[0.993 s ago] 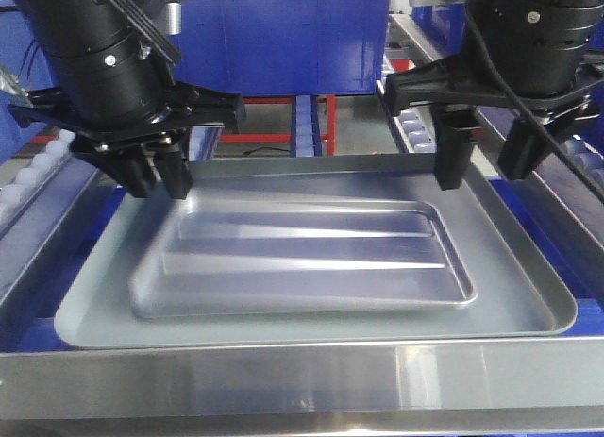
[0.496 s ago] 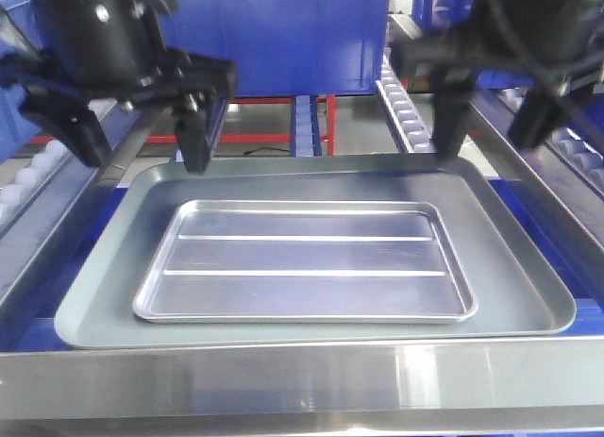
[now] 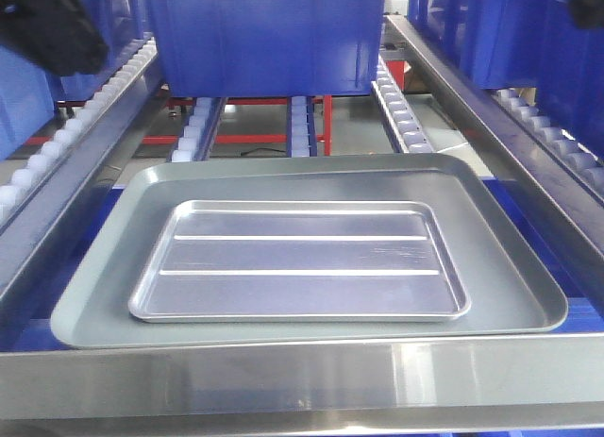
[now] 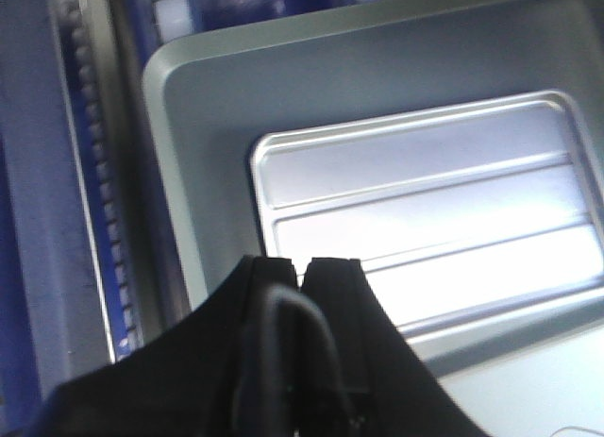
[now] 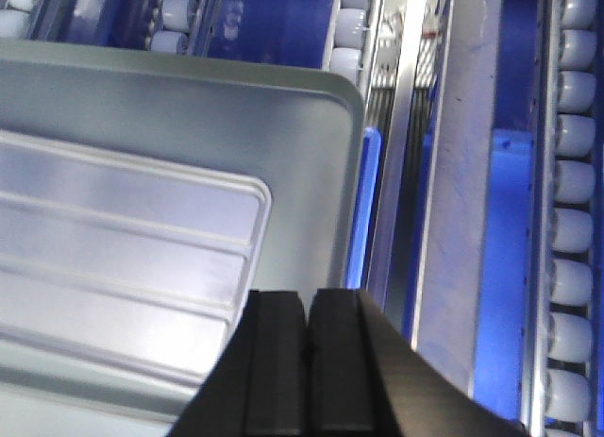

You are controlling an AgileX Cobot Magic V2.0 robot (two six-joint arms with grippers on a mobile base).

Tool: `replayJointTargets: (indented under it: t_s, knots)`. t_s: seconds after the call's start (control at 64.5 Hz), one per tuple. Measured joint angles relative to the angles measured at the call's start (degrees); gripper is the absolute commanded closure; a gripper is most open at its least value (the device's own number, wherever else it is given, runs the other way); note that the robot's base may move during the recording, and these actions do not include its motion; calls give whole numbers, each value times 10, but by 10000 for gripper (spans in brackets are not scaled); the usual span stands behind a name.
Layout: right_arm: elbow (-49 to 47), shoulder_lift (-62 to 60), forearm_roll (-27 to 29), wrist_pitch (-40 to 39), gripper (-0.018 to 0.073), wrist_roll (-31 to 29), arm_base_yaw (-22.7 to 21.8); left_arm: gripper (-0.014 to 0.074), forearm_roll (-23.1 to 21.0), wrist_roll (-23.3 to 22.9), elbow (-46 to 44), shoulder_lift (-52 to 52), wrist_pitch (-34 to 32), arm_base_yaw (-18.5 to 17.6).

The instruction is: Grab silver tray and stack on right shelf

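Placement looks complete: silver tray [image 3: 300, 260] lies nested in grey tray [image 3: 85, 295] behind the shelf's front crossbar [image 3: 302, 376] (rim contains it); left gripper [image 4: 304, 265] and right gripper [image 5: 308, 310] clenched, empty.

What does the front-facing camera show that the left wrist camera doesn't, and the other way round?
Only the front-facing view shows the blue bin at the back, the brushed-steel front crossbar of the shelf, and the roller rails on both sides. Only the left wrist view shows the left gripper's black fingers pressed together above the trays and gripping nothing. Both show the silver tray lying flat inside the larger grey tray.
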Motion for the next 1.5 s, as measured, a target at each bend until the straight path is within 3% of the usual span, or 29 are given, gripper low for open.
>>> replayJointTargets:
  t_s: [0.264,0.434,0.791,1.148,1.226,1.35,1.505]
  knots:
    - [206,-184,-48,-153,503,0,0,697,47,0,205,-145,-184,-23]
    - [263,-252,-57,-192,503,0,0,697,55,0,272,-179,-257,-24]
    - [267,-256,-61,-203,503,0,0,697,56,0,277,-170,-278,-24]
    - [267,-256,-61,-204,503,0,0,697,55,0,277,-91,-293,-24]
    - [267,-256,-61,-204,503,0,0,697,24,42,277,-85,-315,-24]
    - [267,-256,-61,-205,503,0,0,697,-100,203,277,-94,-342,-24]
    - [267,-256,-61,-205,503,0,0,697,-186,321,299,-178,-347,-24]
